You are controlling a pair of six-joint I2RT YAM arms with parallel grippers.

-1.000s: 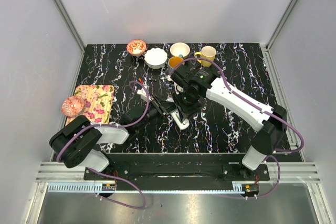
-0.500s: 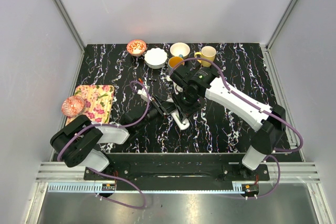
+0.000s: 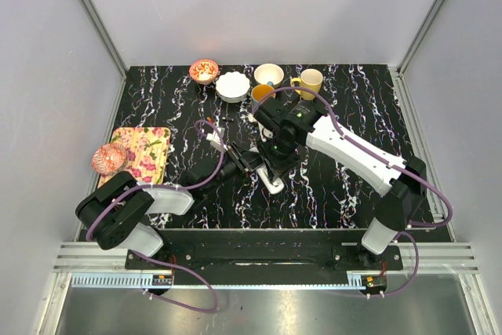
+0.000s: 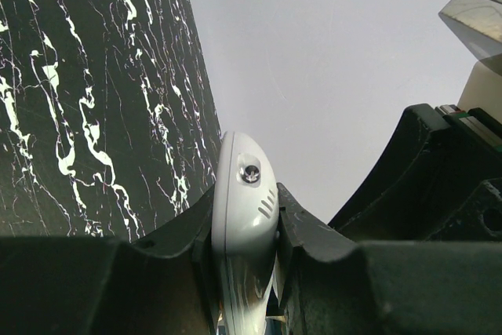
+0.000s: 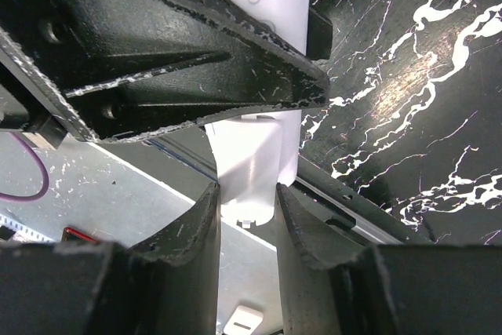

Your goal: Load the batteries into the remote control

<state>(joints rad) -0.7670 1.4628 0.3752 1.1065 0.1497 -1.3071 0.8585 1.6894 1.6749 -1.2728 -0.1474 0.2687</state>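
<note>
From above, my two wrists are crowding together over the middle of the table and hiding most of what I am holding. My left gripper and my right gripper are meeting nose to nose, and only a short white end of the remote control is poking out on the near side of the right one. How my jaws are standing is not showing from up here. Through the left wrist camera, my left fingers are squeezing the remote from both sides, closed almost fully. Its rounded white tip is sticking out just beyond them, showing a small shiny round dot and a few short slits, while the rest of the bar is getting lost in shadow between the fingers. Black hardware is filling the space to their right, cut off by the frame edge, and I cannot tell what part it is. Through the right wrist camera, the black body of my left gripper is crossing just ahead of my right fingers and covering the middle of the bar. A white stretch is showing beyond it, and the remote's separate white battery cover is sitting between my right fingers, which are partly closed and touching it on either side. I cannot tell which face is carrying the slot.
</note>
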